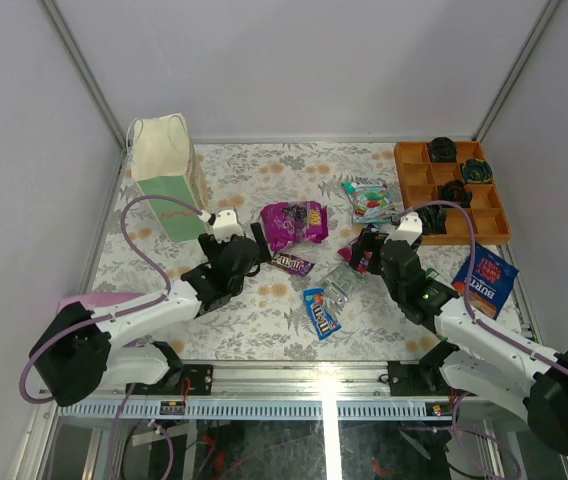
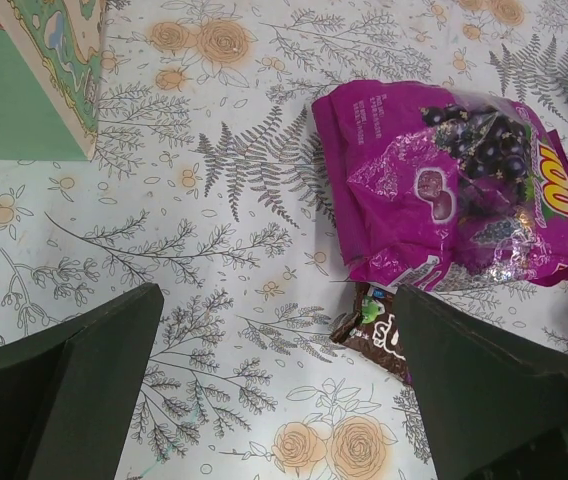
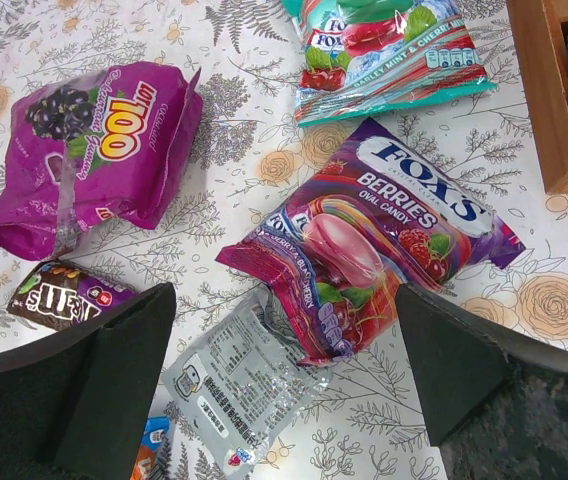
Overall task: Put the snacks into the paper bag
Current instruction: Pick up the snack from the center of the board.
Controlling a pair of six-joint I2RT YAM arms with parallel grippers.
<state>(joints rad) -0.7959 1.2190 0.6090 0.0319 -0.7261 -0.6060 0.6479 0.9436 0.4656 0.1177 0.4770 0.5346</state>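
Note:
The paper bag (image 1: 164,172) stands upright at the back left, cream with green sides. The snacks lie mid-table: a magenta bag (image 1: 296,222), a dark candy bar (image 1: 292,264), a silver wrapper (image 1: 339,285), a blue candy packet (image 1: 321,313), a green-red sweets bag (image 1: 369,199) and a blue BURTS crisp bag (image 1: 485,279) at the right. My left gripper (image 2: 276,320) hangs open over bare cloth, the dark candy bar (image 2: 379,335) at its right finger. My right gripper (image 3: 284,310) is open above the silver wrapper (image 3: 239,385) and a purple Fox's berries bag (image 3: 384,235).
An orange compartment tray (image 1: 411,172) with dark round objects sits at the back right; its wooden edge (image 3: 549,110) lies just right of the right gripper. A flat pink item (image 1: 92,298) shows at the left edge. White walls enclose the floral tablecloth.

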